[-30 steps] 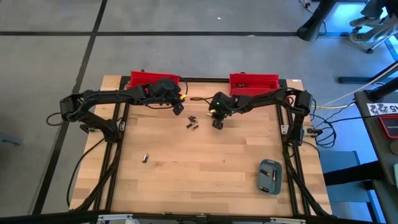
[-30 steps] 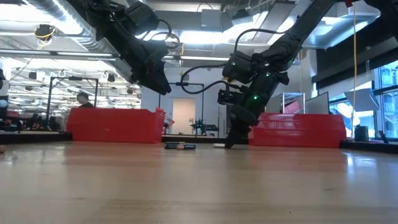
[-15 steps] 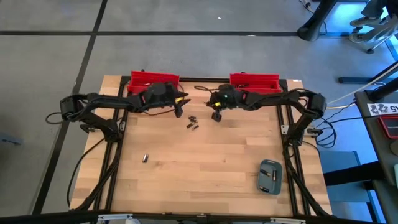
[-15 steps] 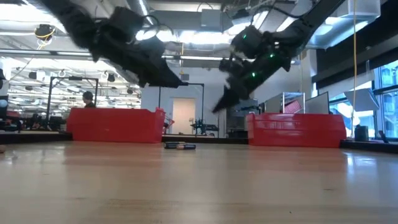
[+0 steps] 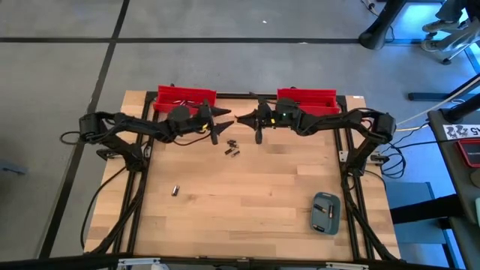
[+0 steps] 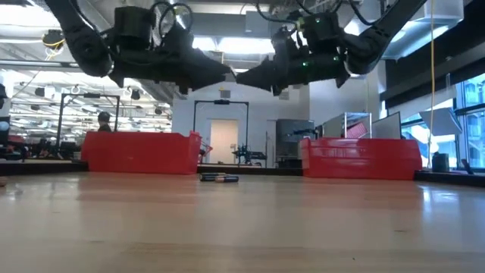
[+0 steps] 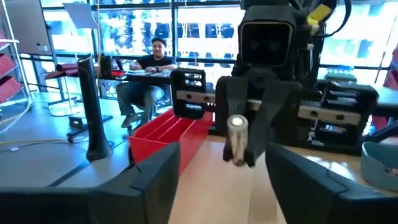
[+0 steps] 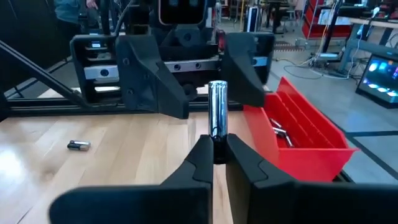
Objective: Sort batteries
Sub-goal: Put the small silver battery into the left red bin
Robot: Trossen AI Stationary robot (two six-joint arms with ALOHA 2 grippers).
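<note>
My right gripper is shut on one battery, a silvery cylinder, held high above the far middle of the table. My left gripper faces it, level and open. Its two fingers stand either side of the battery's free end without touching it. Both grippers meet tip to tip in the low view, left against right. About four more batteries lie on the wood below them, and a single one lies toward the near left. My right gripper pinches the battery by one end between its two fingers. The fingers come level from the table's right. The rest of the battery sticks out past the fingertips toward my left gripper, its round end facing it. It is lifted clear of the table.
Two red bins stand along the far edge; the left one holds a few batteries. A grey-blue case lies at the near right. A person sits at a desk beyond the table.
My right gripper has risen from the table with the battery and tipped from pointing down to level, facing the table's left. My left gripper has tipped up from a downward slant to level, facing right, so the two now meet tip to tip.
</note>
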